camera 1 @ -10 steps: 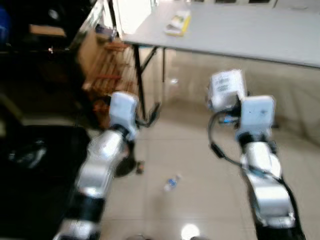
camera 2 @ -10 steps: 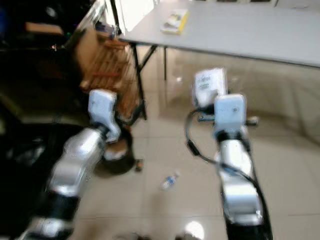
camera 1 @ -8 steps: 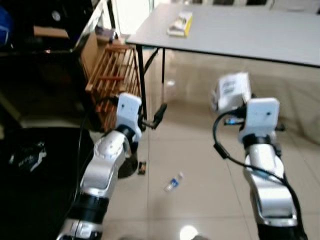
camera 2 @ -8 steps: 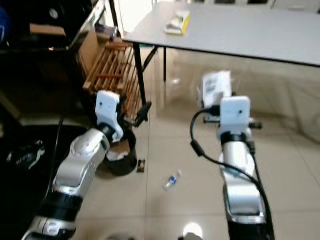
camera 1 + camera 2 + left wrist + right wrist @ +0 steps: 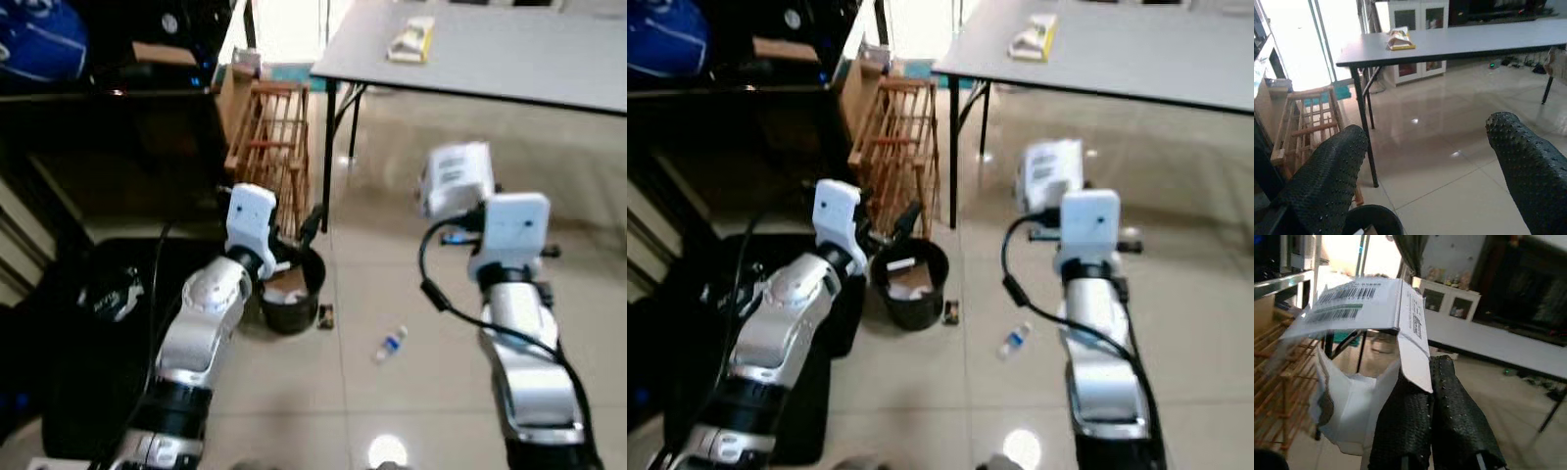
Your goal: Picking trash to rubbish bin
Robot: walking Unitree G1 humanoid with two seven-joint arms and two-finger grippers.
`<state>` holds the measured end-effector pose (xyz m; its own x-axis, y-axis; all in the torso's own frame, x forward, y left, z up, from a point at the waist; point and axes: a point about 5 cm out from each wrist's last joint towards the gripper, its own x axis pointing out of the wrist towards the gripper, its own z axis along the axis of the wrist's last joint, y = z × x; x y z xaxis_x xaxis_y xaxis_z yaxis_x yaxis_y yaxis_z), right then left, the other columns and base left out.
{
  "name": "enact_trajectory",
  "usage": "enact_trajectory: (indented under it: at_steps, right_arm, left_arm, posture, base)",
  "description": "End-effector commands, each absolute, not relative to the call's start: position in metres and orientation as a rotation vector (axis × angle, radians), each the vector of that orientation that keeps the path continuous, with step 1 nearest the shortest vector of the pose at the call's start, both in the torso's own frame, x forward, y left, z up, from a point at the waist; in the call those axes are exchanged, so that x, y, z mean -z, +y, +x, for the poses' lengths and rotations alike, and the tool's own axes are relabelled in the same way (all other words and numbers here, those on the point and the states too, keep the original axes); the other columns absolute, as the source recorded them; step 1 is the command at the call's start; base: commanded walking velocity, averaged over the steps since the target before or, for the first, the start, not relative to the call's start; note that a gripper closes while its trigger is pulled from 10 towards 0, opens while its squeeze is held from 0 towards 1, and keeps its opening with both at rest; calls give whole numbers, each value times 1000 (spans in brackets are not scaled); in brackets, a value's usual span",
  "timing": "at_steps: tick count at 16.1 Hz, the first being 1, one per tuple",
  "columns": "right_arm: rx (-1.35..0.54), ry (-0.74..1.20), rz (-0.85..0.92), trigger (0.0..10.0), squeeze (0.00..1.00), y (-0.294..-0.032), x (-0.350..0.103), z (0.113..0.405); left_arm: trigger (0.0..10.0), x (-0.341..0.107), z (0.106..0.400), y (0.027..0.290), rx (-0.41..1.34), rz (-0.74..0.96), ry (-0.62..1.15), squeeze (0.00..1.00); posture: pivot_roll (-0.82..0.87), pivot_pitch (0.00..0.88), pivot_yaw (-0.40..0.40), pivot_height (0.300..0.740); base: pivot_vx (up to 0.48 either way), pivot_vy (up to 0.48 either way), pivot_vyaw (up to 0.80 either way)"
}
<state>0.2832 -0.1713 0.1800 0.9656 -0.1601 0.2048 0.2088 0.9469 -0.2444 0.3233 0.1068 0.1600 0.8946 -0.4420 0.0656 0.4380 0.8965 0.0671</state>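
Above the floor, right gripper (image 5: 1432, 396) jaws clamp a white package (image 5: 456, 178); left gripper (image 5: 1430, 171) gapes. Carry it over the bin (image 5: 911, 284), then release.

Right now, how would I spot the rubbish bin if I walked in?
Find the long grey table, then the wooden rack on the floor beside its dark leg. Just in front of that rack stands the bin: a small round black bucket holding crumpled paper, unlike the small plastic bottle lying loose on the tiles nearby.
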Motion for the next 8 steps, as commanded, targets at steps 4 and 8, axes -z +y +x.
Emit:
enact_trajectory:
  at_steps: [4,8]
  right_arm:
    - [171,-188,-253,10000,0,-166,-180,281]
    - [171,-179,-248,10000,0,-166,-178,281]
  left_arm:
    - [10000,-155,322,123,396,79,-62,0]
    - [10000,-151,319,124,371,90,-64,0]
  posture:
    - [-29,86,17,740]
    - [-29,91,17,740]
  base:
    - [0,62,0]
    - [0,0,0]
